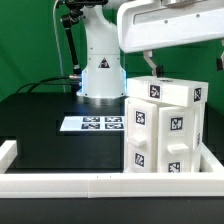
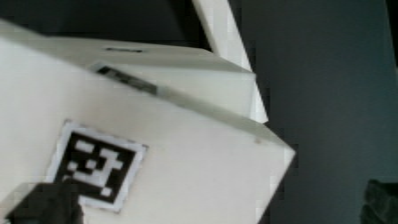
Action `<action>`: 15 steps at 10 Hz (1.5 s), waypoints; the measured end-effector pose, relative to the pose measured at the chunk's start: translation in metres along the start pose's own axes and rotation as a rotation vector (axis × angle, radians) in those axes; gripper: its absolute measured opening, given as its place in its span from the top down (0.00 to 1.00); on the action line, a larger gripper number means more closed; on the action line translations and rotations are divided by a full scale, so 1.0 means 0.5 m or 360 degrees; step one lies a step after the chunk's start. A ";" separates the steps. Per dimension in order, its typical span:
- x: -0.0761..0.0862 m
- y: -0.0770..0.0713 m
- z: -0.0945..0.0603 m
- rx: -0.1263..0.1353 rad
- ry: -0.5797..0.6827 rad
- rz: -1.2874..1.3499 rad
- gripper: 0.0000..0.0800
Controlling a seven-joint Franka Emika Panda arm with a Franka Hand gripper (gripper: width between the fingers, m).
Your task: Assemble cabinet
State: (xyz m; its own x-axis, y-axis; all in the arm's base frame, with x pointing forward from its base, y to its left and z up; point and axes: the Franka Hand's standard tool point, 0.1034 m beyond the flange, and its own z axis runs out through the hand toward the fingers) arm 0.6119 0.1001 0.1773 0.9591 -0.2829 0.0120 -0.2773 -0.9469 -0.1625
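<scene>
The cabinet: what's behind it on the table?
Behind the cabinet stands the robot's white base, with the marker board lying flat beside it. The table directly behind the cabinet is hidden.

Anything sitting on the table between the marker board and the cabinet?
Nothing: in the exterior view, no table shows between the marker board and the cabinet.

Bright even light, wrist view blurred

No readable text; only coded square tags.
</scene>
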 end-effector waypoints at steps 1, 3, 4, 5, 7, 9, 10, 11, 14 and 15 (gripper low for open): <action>0.001 0.002 0.000 -0.0039 0.0010 -0.0246 0.00; 0.007 0.010 -0.001 -0.0072 0.0024 -0.0727 0.00; 0.009 0.011 0.000 -0.0075 0.0033 -0.0882 0.00; 0.009 0.015 0.001 -0.0079 0.0028 -0.1043 0.00; 0.010 0.027 0.004 -0.0082 0.0012 -0.1244 0.00; 0.006 0.038 0.012 -0.0084 -0.0005 -0.1381 0.00; 0.001 0.045 0.020 -0.0082 -0.0019 -0.1402 0.00; -0.005 0.050 0.027 -0.0082 -0.0030 -0.1389 0.00; -0.017 0.062 0.044 -0.0088 -0.0037 -0.1382 0.00; -0.017 0.062 0.044 -0.0088 -0.0037 -0.1378 0.00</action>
State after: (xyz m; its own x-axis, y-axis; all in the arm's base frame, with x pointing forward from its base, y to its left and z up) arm 0.5966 0.0767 0.1503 0.8345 0.5437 0.0891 0.5493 -0.8337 -0.0574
